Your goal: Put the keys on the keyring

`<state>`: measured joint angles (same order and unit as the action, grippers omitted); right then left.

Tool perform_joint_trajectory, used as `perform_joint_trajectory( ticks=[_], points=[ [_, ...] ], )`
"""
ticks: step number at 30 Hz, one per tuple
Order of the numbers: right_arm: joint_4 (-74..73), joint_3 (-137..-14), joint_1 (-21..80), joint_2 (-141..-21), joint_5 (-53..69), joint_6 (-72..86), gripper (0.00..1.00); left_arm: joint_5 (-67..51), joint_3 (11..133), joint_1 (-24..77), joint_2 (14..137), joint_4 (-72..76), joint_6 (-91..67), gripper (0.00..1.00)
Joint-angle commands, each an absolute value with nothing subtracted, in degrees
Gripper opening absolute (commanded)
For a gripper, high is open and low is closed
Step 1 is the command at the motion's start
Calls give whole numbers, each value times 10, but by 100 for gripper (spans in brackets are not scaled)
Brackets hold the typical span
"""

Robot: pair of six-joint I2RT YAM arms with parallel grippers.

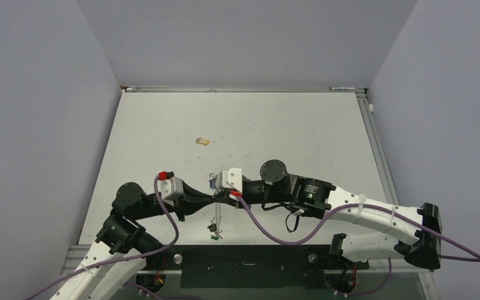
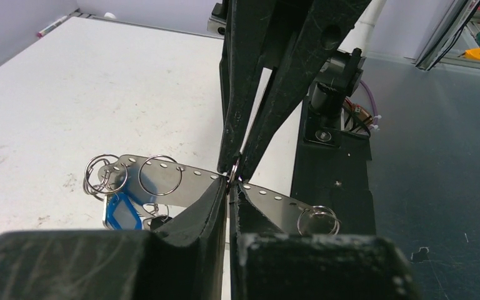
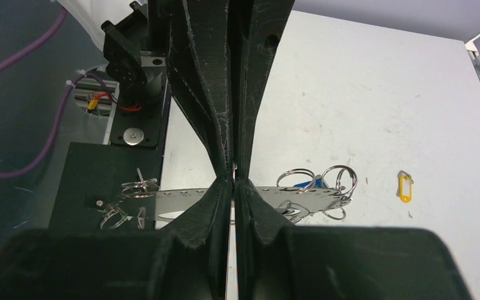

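Observation:
My left gripper (image 1: 214, 200) and right gripper (image 1: 222, 197) meet tip to tip above the table's near edge. Both are shut on one thin silvery keyring (image 2: 232, 170), seen edge-on, at the middle of a perforated metal strip (image 2: 181, 172). More rings hang on the strip (image 3: 306, 195): two at one end (image 2: 160, 175) with a blue key (image 2: 122, 211), one at the other end (image 2: 317, 220) near a green key (image 1: 214, 236). A yellow key (image 1: 202, 141) lies loose on the table, also in the right wrist view (image 3: 404, 186). In the wrist views the left gripper (image 2: 232, 185) and right gripper (image 3: 233, 182) show shut jaws.
The white table (image 1: 287, 137) has grey walls on three sides. A black base plate (image 1: 244, 259) with the arm mounts runs along the near edge under the strip's green end. Purple cables (image 1: 275, 234) loop beside the right arm.

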<state>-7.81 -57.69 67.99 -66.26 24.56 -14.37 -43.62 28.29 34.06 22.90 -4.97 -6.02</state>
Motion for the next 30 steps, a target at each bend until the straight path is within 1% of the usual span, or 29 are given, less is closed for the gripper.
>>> perform_joint_trajectory(
  ticks=[1, 4, 5, 7, 9, 15, 20, 25, 30],
  points=[
    [-28, -621, 692, -680, 251, -140, 10, -450, 295, 345, 209, -24, -49, 0],
    [-16, -624, 692, -674, 238, -132, 40, -446, 299, 343, 201, -27, -48, 0],
    [-10, -624, 692, -670, 232, -129, 47, -446, 299, 342, 200, -27, -48, 0],
    [-5, -621, 692, -660, 215, -121, 59, -443, 301, 341, 193, -29, -48, 0],
    [33, -614, 692, -646, 176, -108, 61, -442, 299, 340, 184, -27, -48, 0],
    [136, -548, 689, -572, -3, -78, 63, -435, 293, 340, 145, -30, -54, 0],
    [192, -509, 670, -536, -121, -41, 65, -414, 289, 340, 110, -33, -74, 0],
    [149, -547, 627, -584, -216, 18, 65, -370, 278, 340, 52, -22, -136, 0],
    [76, -614, 568, -680, -274, 103, 65, -318, 268, 341, -4, -41, -155, 0]
  ],
)
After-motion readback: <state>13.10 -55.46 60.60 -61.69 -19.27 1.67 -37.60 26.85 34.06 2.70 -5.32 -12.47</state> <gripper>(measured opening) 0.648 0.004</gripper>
